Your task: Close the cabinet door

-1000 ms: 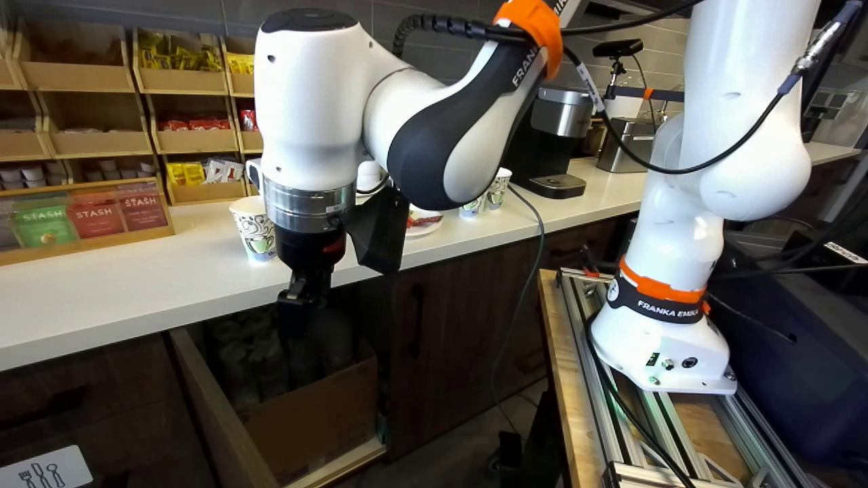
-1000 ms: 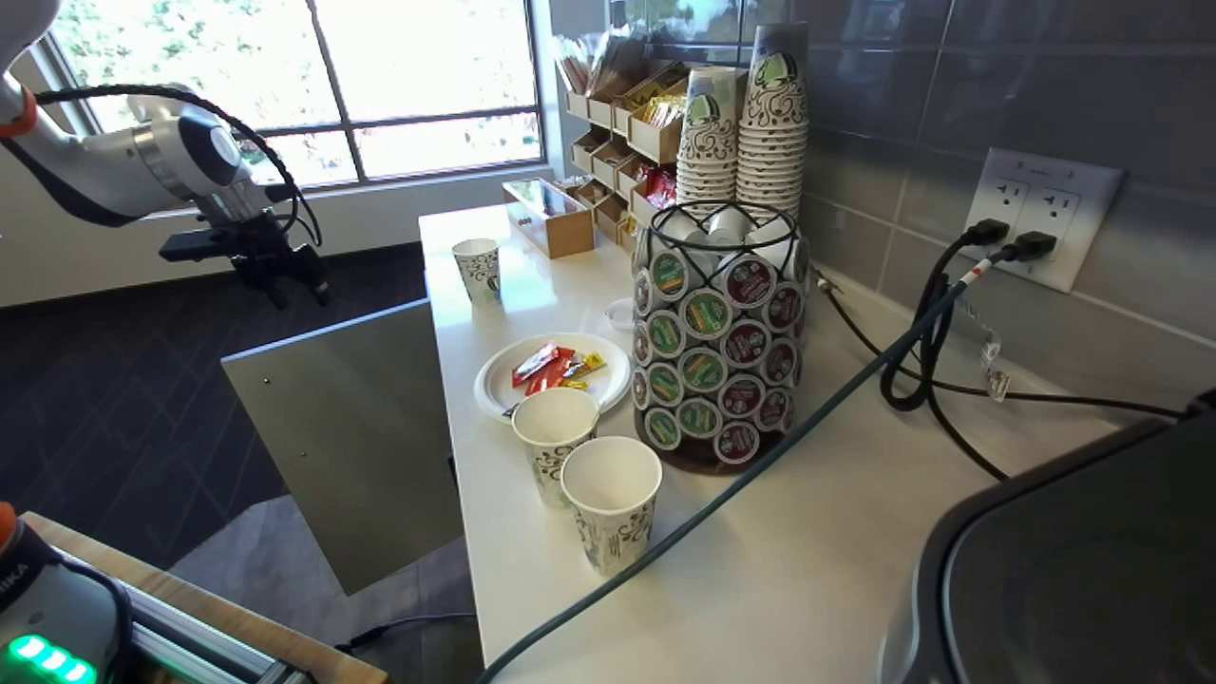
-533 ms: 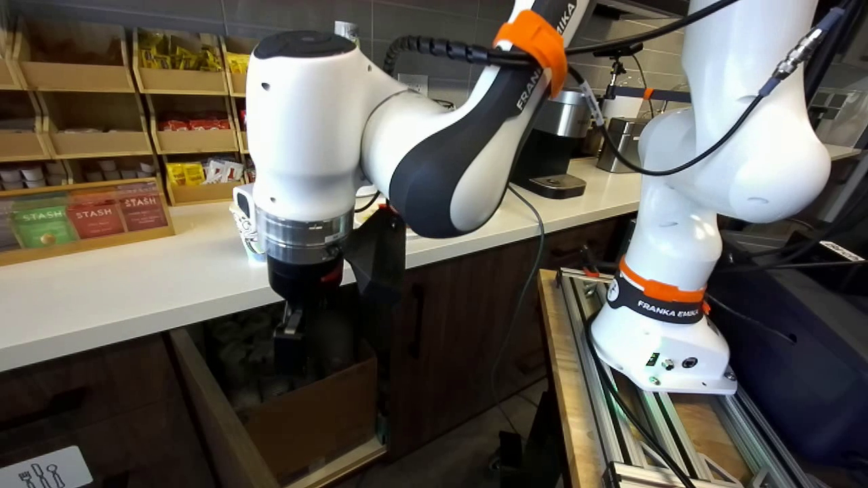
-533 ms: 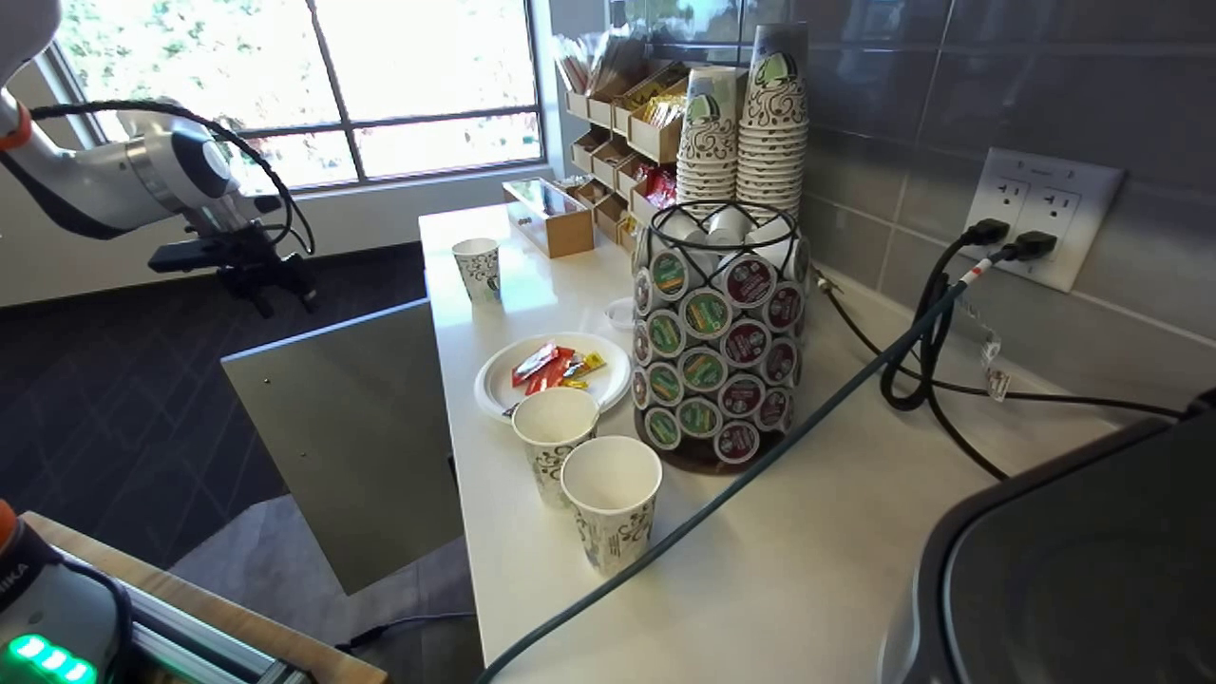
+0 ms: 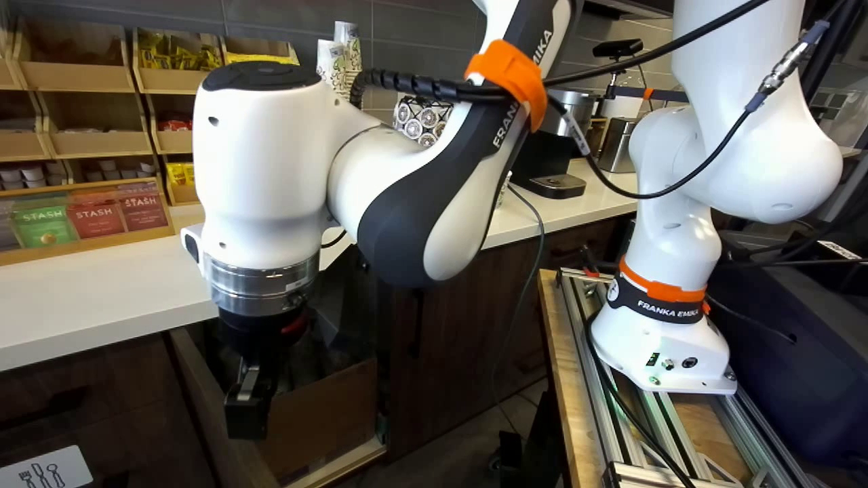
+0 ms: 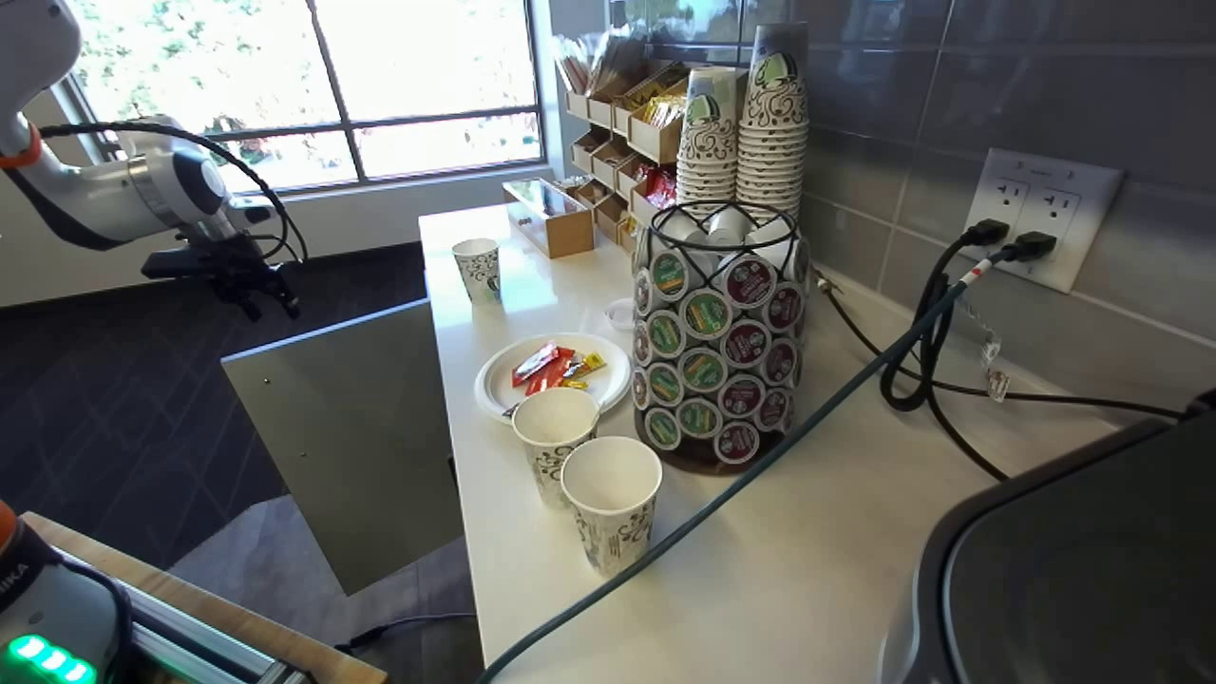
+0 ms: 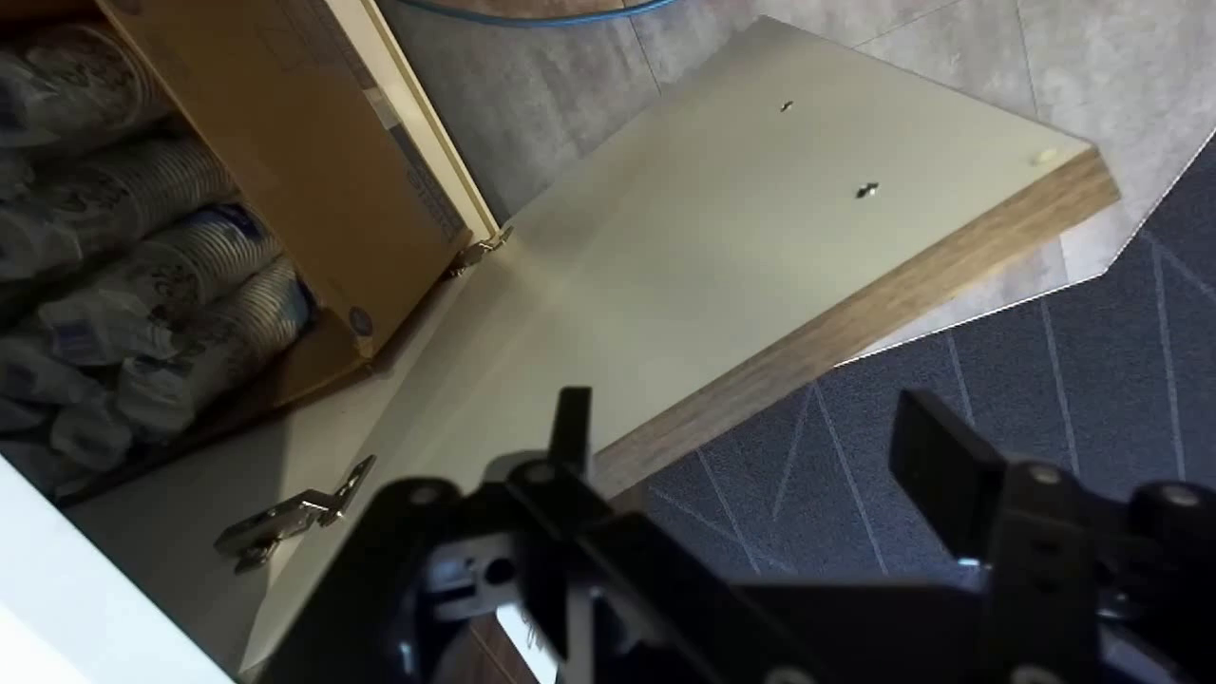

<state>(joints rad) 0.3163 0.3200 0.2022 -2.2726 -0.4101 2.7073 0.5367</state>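
The cabinet door (image 6: 351, 446) stands open, jutting out from the counter, its grey inner face showing. In an exterior view its pale top edge (image 5: 211, 407) shows beside the cabinet opening. In the wrist view I see the inner face (image 7: 722, 228) with two screws. Its outer face and any handle are hidden. My gripper (image 7: 755, 446) is open and empty. In the wrist view one finger (image 7: 570, 427) overlaps the door's inner side and the other finger (image 7: 940, 475) is over carpet. In an exterior view the gripper (image 6: 272, 309) shows above and beyond the door's top edge, apart from it.
A cardboard box (image 5: 319, 427) and bagged cups (image 7: 180, 275) are inside the cabinet. A closed dark panel (image 5: 454, 352) with a bar handle is beside the opening. The white counter (image 5: 81, 291) overhangs above. Paper cups (image 6: 613, 503) and a plate (image 6: 489, 385) stand on it.
In both exterior views the gripper has moved down and to the left. The open cabinet door has not moved.
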